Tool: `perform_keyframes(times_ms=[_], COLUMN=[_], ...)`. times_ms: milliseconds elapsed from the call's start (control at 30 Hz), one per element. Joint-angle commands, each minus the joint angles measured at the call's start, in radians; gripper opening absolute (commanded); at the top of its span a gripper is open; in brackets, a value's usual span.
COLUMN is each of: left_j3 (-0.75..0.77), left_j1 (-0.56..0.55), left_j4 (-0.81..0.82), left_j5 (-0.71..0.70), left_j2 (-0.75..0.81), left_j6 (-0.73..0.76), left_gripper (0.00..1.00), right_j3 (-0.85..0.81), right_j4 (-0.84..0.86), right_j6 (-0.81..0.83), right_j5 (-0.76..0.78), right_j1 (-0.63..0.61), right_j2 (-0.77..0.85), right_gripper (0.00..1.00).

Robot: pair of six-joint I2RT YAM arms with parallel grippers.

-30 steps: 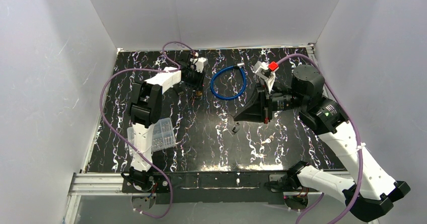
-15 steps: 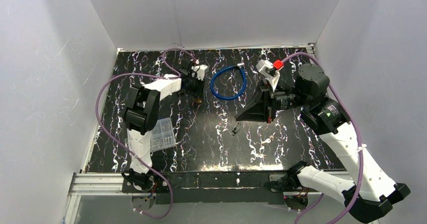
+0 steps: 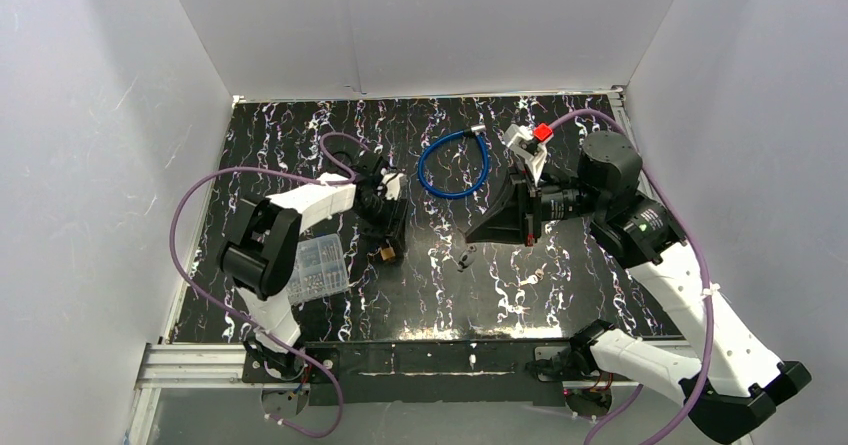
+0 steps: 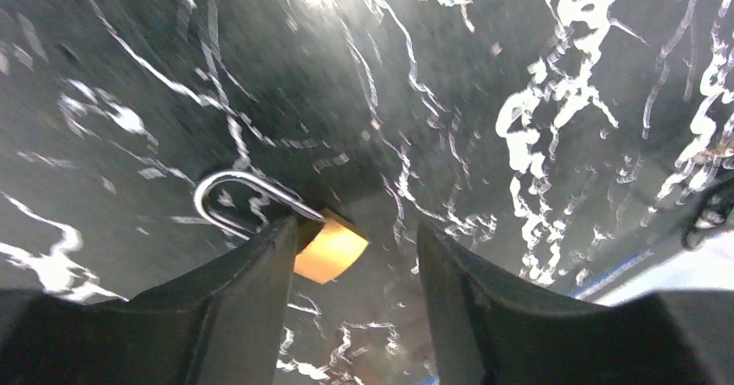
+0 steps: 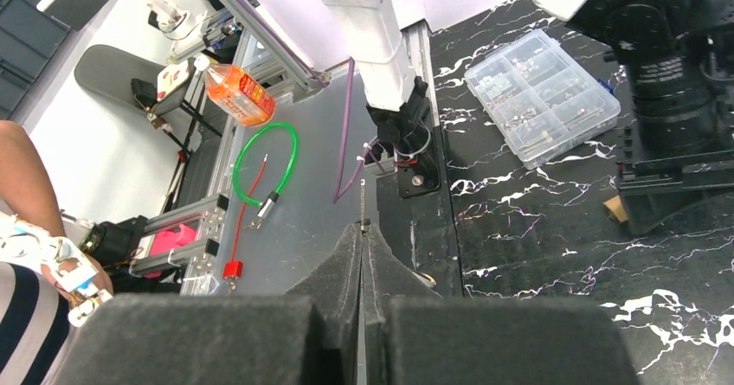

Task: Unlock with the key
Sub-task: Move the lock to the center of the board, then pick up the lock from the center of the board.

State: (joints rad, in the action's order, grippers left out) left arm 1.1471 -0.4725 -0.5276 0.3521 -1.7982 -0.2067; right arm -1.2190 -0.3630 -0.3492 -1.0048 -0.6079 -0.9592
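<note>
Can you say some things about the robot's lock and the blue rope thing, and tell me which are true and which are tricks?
1. The padlock is red. False: its body is brass-coloured, with a silver shackle.
2. The blue cable is curled in a loop. True.
3. The left gripper is squeezed shut. False: its jaws stand open, with the padlock lying between the fingers.
4. The right gripper is shut on a thin key. True.
5. The clear box is empty. False: small parts sit in its compartments.
</note>
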Motion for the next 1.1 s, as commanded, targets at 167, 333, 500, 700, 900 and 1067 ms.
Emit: perform_keyframes(times_ms=[167, 333, 500, 700, 900, 1067], left_j3=[0.149, 0.313, 0.159, -0.22, -0.044, -0.102], left_j1=[-0.023, -0.018, -0.016, -0.006, -0.006, -0.007], left_j4=[-0.15, -0.278, -0.29, -0.207, -0.372, -0.326], left_j5=[0.136, 0.127, 0.156, 0.298, 0.353, 0.374], left_j2=[0.097, 0.116, 0.292, 0.568, 0.352, 0.313], left_j6=[-0.068, 0.217, 0.853, 1.646, 1.667, 1.822], left_gripper=[0.79, 0.79, 0.78, 0.95, 0.94, 0.95], right_j3=[0.016, 0.031, 0.05, 0.056, 0.055, 0.052], right_j4=[0.01, -0.013, -0.019, -0.007, 0.002, -0.002], right_j6=[-0.001, 0.007, 0.006, -0.003, -0.014, -0.015], right_j5=[0.032, 0.062, 0.075, 0.083, 0.087, 0.091], right_j1=[0.005, 0.005, 0.006, 0.01, 0.011, 0.012], right_j2=[0.006, 0.014, 0.029, 0.042, 0.054, 0.058], right_gripper=[0.01, 0.01, 0.01, 0.01, 0.01, 0.01])
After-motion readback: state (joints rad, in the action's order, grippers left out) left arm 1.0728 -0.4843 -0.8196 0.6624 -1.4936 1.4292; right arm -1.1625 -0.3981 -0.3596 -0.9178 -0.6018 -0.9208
